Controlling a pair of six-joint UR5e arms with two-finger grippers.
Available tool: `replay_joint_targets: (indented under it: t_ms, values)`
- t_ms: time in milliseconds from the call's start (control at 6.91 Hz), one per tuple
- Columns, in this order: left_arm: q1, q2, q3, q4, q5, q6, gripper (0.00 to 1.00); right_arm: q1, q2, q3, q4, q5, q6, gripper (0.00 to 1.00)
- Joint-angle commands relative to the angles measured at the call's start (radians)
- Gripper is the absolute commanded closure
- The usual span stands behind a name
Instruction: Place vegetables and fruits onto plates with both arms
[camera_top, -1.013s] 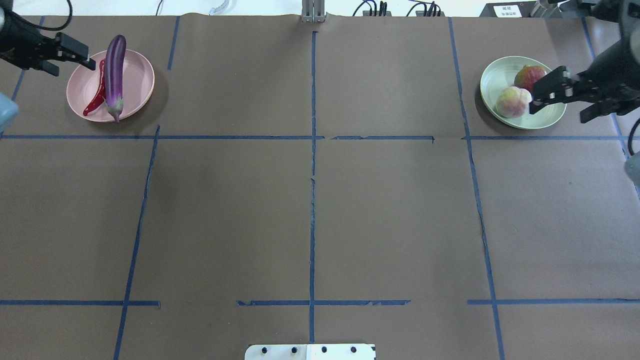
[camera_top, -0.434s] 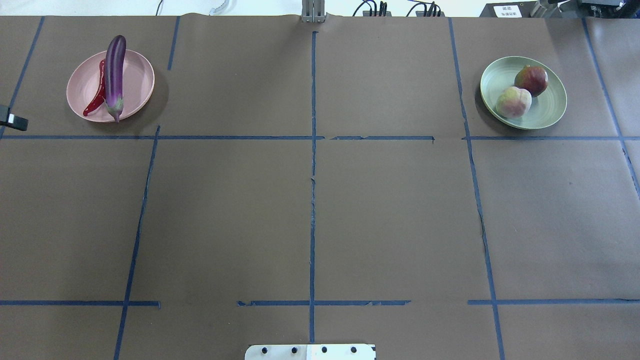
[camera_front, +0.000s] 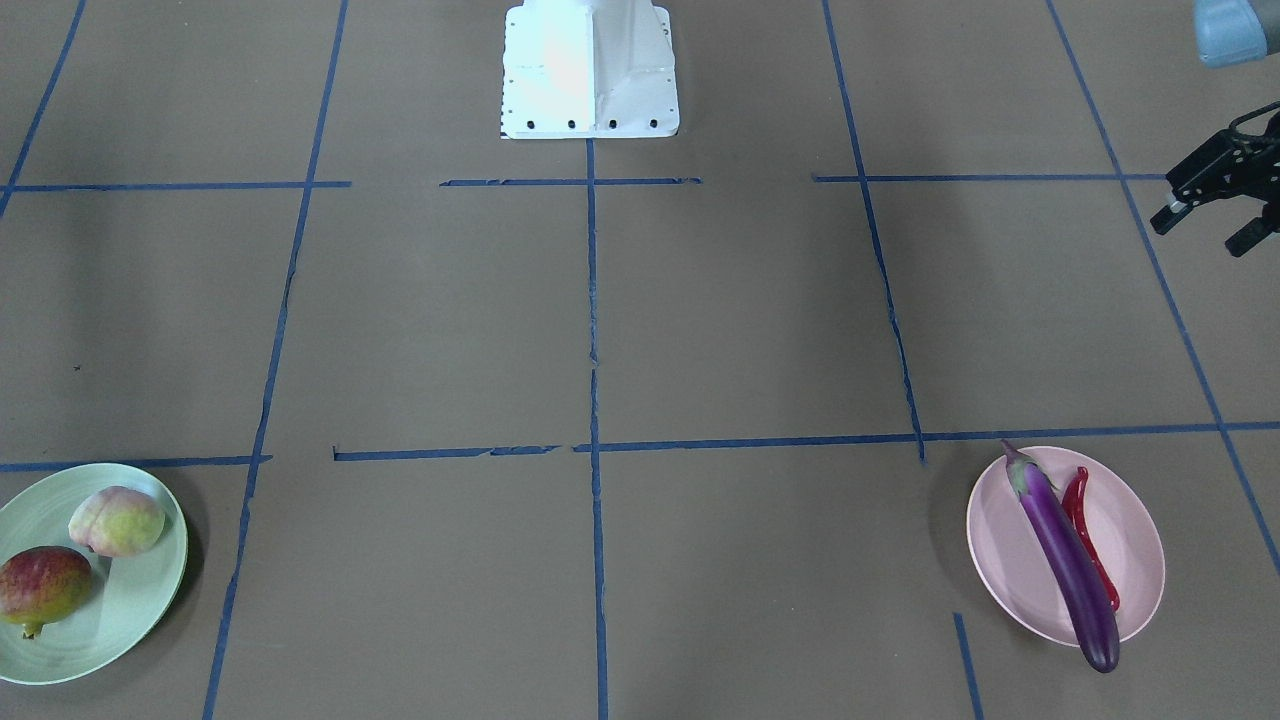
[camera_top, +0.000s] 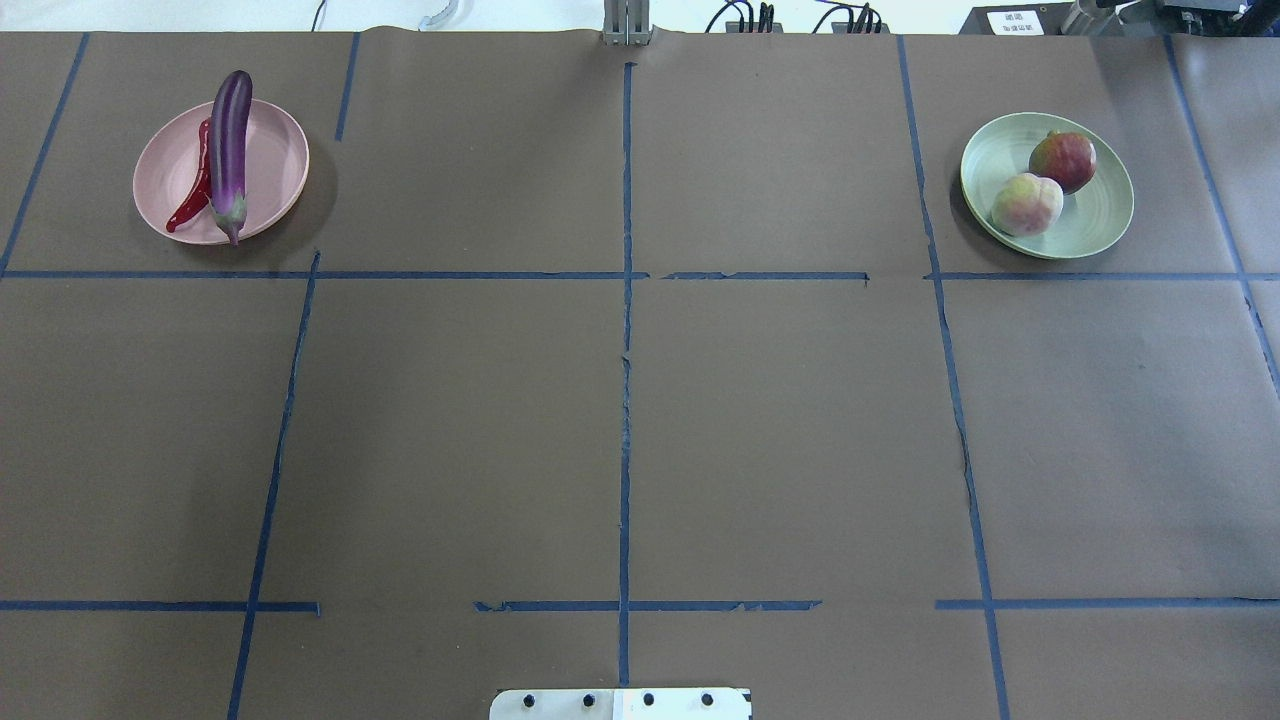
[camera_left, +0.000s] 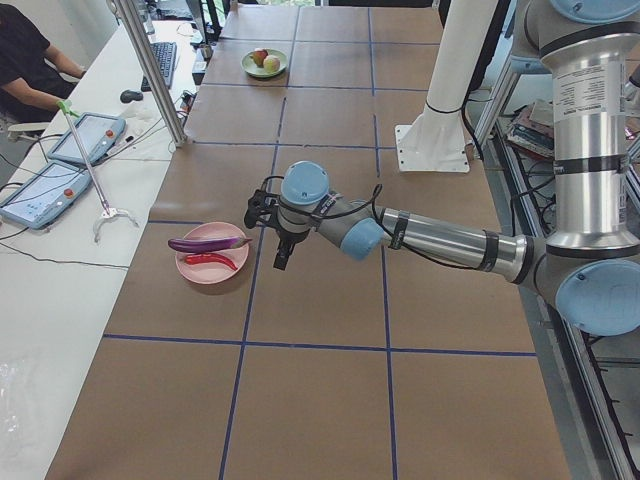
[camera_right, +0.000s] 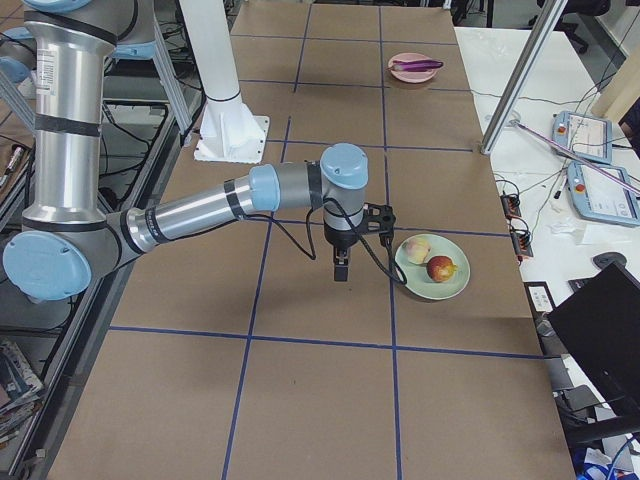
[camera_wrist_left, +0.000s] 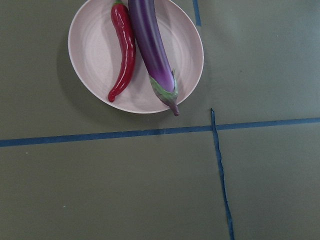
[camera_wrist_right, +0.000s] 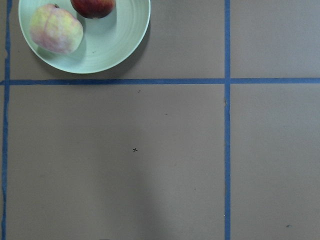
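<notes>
The purple eggplant (camera_top: 229, 150) and the red chili pepper (camera_top: 195, 190) lie side by side on the pink plate (camera_top: 275, 160) at the far left. The peach (camera_top: 1027, 204) and the red-and-green mottled fruit (camera_top: 1062, 160) sit on the mint green plate (camera_top: 1100, 215) at the far right. My left gripper (camera_front: 1200, 233) is open and empty, off the plate and toward the robot's side of it. My right gripper (camera_right: 362, 243) hangs beside the mint plate (camera_right: 440, 280); it is open and empty. Neither gripper shows in the overhead view.
The white base block (camera_front: 590, 70) stands at the robot's edge of the table. Blue tape lines (camera_top: 625, 300) divide the brown table cover. A side bench with tablets (camera_left: 60, 165) and a metal post (camera_left: 150, 70) lies beyond the far edge.
Both arms have drawn back from their plates and left the overhead view. The right gripper no longer covers the mint plate. The food has not moved.
</notes>
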Motion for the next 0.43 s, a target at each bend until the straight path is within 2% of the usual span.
replay_joint_targets:
  t_ms: [0, 289]
  values:
    - [-0.106, 0.006, -0.005, 0.225, 0.009, 0.296, 0.0, 0.043, -0.031, -0.054, -0.001, 0.003, -0.127, 0.0]
    - [-0.093, 0.009, -0.008, 0.359, 0.081, 0.339, 0.0, 0.068, -0.085, -0.024, 0.01, 0.009, -0.129, 0.0]
